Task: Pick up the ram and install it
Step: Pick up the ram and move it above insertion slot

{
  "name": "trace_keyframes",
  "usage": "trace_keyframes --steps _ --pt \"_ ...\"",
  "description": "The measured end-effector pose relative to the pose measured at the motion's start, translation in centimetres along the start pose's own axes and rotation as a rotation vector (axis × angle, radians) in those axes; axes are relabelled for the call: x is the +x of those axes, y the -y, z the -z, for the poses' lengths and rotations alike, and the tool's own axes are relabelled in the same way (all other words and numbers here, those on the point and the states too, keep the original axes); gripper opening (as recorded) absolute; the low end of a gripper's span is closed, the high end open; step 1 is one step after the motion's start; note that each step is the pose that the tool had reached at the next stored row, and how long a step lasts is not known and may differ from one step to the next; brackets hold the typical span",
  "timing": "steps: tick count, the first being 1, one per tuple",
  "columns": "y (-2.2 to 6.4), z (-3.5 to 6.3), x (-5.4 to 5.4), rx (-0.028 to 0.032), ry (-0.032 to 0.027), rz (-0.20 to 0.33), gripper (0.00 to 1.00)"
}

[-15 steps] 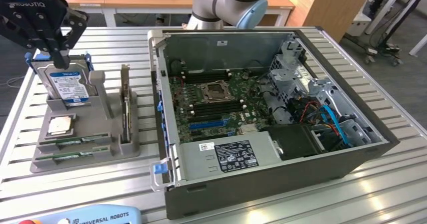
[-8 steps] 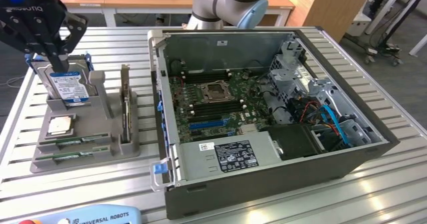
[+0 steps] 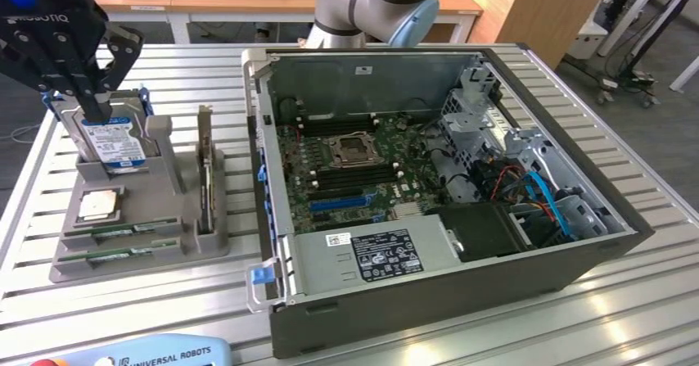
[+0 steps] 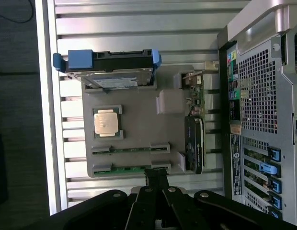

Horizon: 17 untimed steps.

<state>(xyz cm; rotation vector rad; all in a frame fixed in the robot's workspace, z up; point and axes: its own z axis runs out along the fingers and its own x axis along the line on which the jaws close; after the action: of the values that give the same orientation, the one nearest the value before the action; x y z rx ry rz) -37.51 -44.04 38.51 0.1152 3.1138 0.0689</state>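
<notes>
Above the grey holder [image 3: 164, 247] on the slatted table [image 3: 633, 300], my gripper [image 3: 98, 114] hangs with its fingers pressed together and nothing between them. In the wrist view the closed fingertips of the gripper [image 4: 156, 173] sit over the holder's [image 4: 143, 120] edge, just beside the outer ram stick [image 4: 131, 168].

That outer ram stick [image 3: 114, 255] rests in its own slot along the holder's rim, untouched. The inner ram stick [image 4: 131, 150] lies parallel in the next slot, close beside it [image 3: 118, 231]. Both are green and narrow, and neither has left the holder.

Past them the square silver processor [image 4: 104, 122] sits in its recess [image 3: 98, 205]. Beyond that the blue-labelled hard drive [image 3: 110, 141] stands upright in a blue bracket [image 4: 110, 72]. An expansion card [image 3: 205, 169] stands on edge along the holder's side nearest the computer case [image 3: 437, 292].

The case lies open with its motherboard [image 3: 361, 169] facing up, to the exterior view's right of the holder. Its rear panel [image 4: 258, 96] shows in the wrist view.
</notes>
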Motion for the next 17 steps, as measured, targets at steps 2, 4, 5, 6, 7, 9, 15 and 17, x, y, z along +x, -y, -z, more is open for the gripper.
trace_keyframes --steps 2,4,5,6,7,9,15,17 --pt "0.0 0.0 0.0 0.0 0.0 0.0 0.1" --pt "0.0 0.0 0.0 0.0 0.0 0.0 0.1" --pt "0.0 0.0 0.0 0.0 0.0001 0.0 0.1" --pt "0.0 0.0 0.0 0.0001 0.0 0.0 0.1" --pt "0.0 0.0 0.0 0.0 0.0001 0.0 0.1" --pt "0.0 0.0 0.0 0.0 0.0 0.001 0.1" --pt "0.0 0.0 0.0 -0.0007 -0.0014 0.032 0.1" --pt "0.0 0.0 0.0 -0.0012 -0.0023 0.053 0.1"
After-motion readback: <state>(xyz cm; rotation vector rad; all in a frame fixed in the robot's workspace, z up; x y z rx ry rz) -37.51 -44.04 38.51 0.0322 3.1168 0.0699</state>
